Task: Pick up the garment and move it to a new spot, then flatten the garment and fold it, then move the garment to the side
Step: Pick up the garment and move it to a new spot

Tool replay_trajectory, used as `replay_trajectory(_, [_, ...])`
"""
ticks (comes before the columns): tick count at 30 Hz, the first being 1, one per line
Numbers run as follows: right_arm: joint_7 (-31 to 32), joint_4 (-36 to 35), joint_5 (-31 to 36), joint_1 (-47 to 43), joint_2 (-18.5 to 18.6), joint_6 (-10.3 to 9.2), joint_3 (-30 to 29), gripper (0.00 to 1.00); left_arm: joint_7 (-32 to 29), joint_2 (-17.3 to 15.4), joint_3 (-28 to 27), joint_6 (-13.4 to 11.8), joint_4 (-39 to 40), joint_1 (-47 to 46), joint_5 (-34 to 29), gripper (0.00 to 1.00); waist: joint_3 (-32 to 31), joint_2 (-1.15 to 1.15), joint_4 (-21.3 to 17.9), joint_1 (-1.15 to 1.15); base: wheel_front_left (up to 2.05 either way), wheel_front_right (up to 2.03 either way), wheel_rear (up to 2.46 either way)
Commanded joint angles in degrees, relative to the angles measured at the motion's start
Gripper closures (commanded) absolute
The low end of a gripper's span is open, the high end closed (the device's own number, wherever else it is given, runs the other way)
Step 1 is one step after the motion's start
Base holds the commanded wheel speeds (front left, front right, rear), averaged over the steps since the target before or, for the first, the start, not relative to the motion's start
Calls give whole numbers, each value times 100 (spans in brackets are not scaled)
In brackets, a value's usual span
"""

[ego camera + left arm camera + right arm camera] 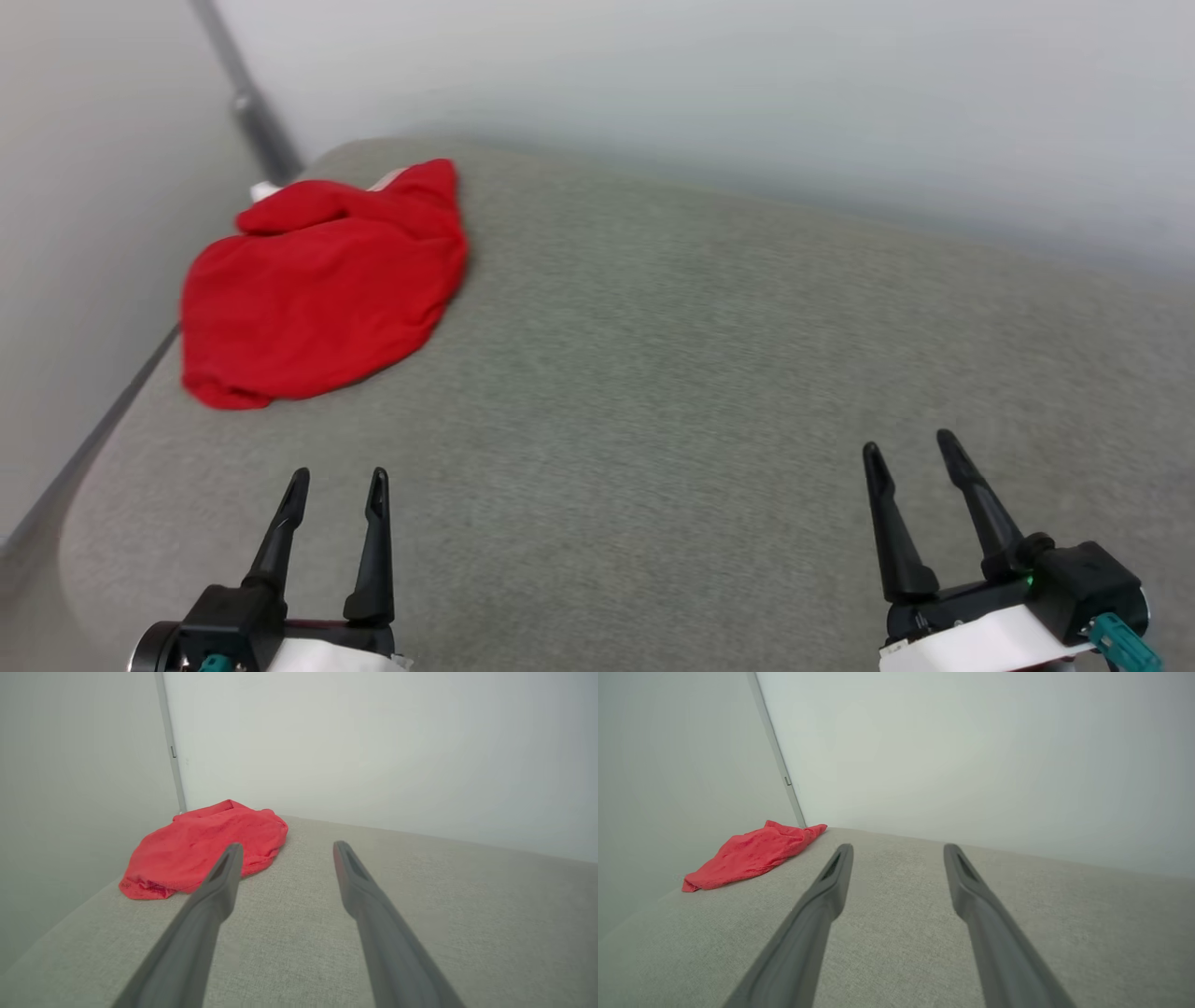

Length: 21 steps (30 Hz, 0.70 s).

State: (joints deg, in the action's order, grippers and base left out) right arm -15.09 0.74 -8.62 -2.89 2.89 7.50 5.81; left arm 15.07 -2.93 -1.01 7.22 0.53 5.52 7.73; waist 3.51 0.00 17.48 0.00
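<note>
A grey cloth surface (700, 373) with a fine woven grain lies under the left gripper (338, 476) and the right gripper (907, 443) and runs on well ahead of both. Its far corner, ahead and to the left of the left gripper, is rounded. Beyond the fingertips of both rises a plain pale back wall (747, 84). A second pale side wall (75, 187) stands to the left of the left gripper, with a thin dark gap (93, 439) between it and the surface's edge. A grey pole (257, 121) runs up the corner where the walls meet. The light is soft and even, with no hard shadows.
</note>
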Motion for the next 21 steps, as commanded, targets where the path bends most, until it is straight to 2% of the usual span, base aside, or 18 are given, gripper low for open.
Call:
replay_trajectory(1, [-12, 19, -43, -30, -3, -2, 38, 0, 16, 6, -29, 2, 25, 53, -28, 0, -76, 0, 340, 0, 0, 0, 0])
replay_trajectory(10, [-12, 60, -116, -64, -2, -3, 170, 0, 16, 5, 4, 9, 50, 160, -75, 0, -177, 0, 918, 0, 0, 0, 0])
replay_trajectory(21, [-12, 88, -141, -62, -2, -2, 201, 0, 16, 5, 48, 15, 117, 209, -94, 0, -199, 0, 1099, 0, 0, 0, 0])
